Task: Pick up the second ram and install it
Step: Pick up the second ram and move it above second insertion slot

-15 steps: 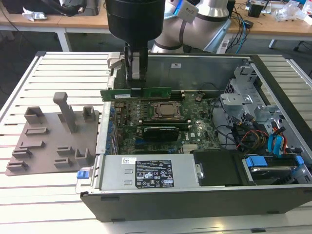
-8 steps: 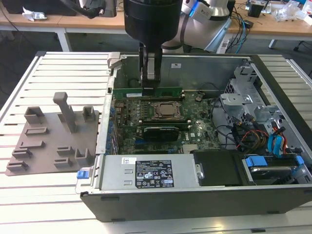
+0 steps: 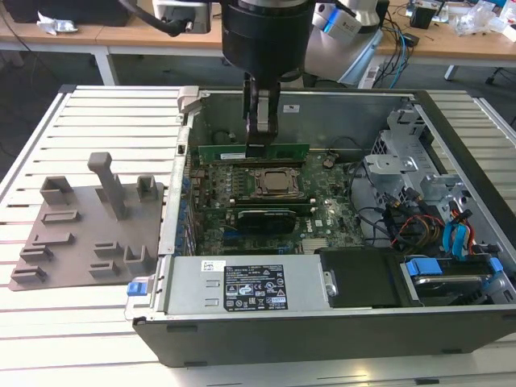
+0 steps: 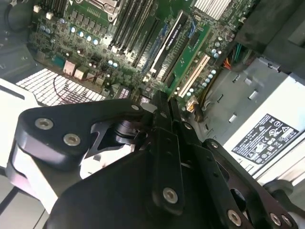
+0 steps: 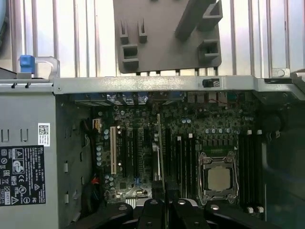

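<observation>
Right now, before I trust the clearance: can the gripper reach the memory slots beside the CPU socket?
Probably yes: the gripper, jaws shut on the second ram, hangs over the memory slots by the CPU socket; nothing stands between.

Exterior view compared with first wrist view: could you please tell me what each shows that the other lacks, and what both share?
The exterior view adds the blue-handled drive bay. The first wrist view adds the white plastic expansion slot. Both show the flat grey moulded parts tray, the square metal-framed CPU socket, and the black gripper shut on the thin green ram stick.
</observation>
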You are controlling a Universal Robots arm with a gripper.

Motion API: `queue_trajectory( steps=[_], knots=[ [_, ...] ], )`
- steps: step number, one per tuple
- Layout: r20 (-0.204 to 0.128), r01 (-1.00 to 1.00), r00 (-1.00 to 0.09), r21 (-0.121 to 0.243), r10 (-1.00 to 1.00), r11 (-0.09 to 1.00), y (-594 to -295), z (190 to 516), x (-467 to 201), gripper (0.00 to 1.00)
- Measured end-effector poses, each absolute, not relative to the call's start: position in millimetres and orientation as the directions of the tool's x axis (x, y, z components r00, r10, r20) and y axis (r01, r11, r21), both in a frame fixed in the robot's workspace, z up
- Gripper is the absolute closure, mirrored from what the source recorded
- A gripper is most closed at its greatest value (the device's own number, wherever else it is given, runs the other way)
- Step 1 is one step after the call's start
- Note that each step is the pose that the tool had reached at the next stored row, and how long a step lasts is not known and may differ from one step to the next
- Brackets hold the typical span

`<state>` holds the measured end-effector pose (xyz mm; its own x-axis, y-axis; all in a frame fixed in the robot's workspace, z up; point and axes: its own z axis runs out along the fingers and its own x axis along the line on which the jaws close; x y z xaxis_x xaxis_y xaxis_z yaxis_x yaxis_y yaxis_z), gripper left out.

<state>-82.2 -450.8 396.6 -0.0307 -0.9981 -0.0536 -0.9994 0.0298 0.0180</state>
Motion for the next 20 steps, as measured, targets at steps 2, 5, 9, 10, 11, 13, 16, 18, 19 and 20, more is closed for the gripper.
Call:
queue_trajectory(
  steps=[2,5,9,10,11,13,16,18,19,20],
  knots=[
    [-0.054,-0.999,-0.031,0.018,-0.998,0.03,-449.2,394.6,-79.9,0.86],
    [-0.054,-0.999,-0.031,0.018,-0.998,0.03,-446.6,391.4,-77.3,0.86],
    [-0.053,-0.999,-0.031,0.02,-0.998,0.03,-443.6,385.3,-66.5,0.86],
    [-0.054,-0.999,-0.031,0.021,-0.998,0.03,-442.4,382.4,-64.0,0.86],
    [-0.054,-0.999,-0.031,0.021,-0.998,0.03,-441.7,380.8,-62.8,0.86],
    [-0.053,-0.999,-0.031,0.023,-0.998,0.03,-439.6,375.7,-59.1,0.86],
    [-0.053,-0.999,-0.031,0.024,-0.998,0.03,-438.3,368.6,-55.0,0.86],
    [-0.053,-0.999,-0.031,0.024,-0.998,0.03,-437.6,364.8,-52.1,0.86],
    [-0.053,-0.999,-0.031,0.024,-0.998,0.03,-437.4,363.1,-50.9,0.86],
    [-0.053,-0.999,-0.031,0.024,-0.998,0.03,-437.2,361.5,-49.8,0.86]
  ],
)
